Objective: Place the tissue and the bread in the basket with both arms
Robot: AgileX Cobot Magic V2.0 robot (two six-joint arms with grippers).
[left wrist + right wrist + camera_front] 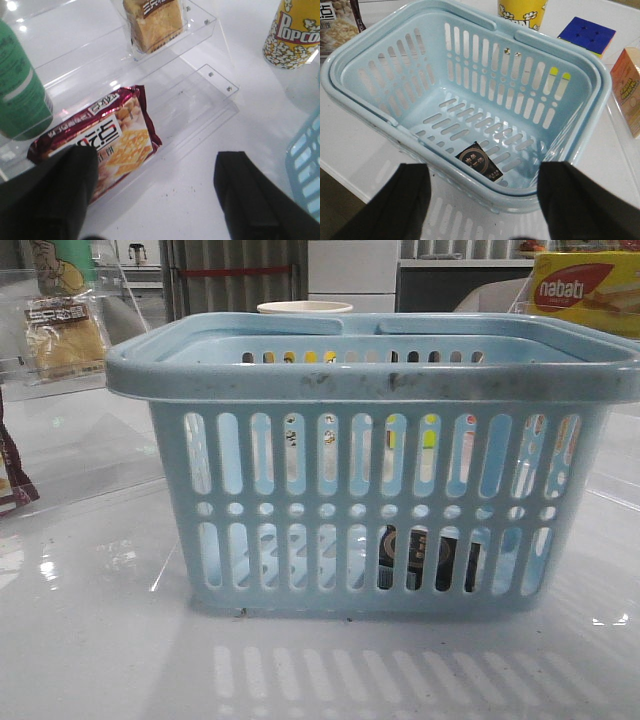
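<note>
The tissue (481,162) already lies flat on the floor of the basket (585,125), while the bread (152,22) stands on the clear acrylic shelf (200,37). Both the left pincer (160,192) and right pincer (482,200) are spread, pinching nothing. The bread looks light and soft, its wrapper probably slippery, so pinch gently across the loaf's middle.

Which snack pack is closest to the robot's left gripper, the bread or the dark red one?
The dark red-brown snack packet. It lies right by the left gripper, one finger overlapping it, while the bread sits farther off.
</note>
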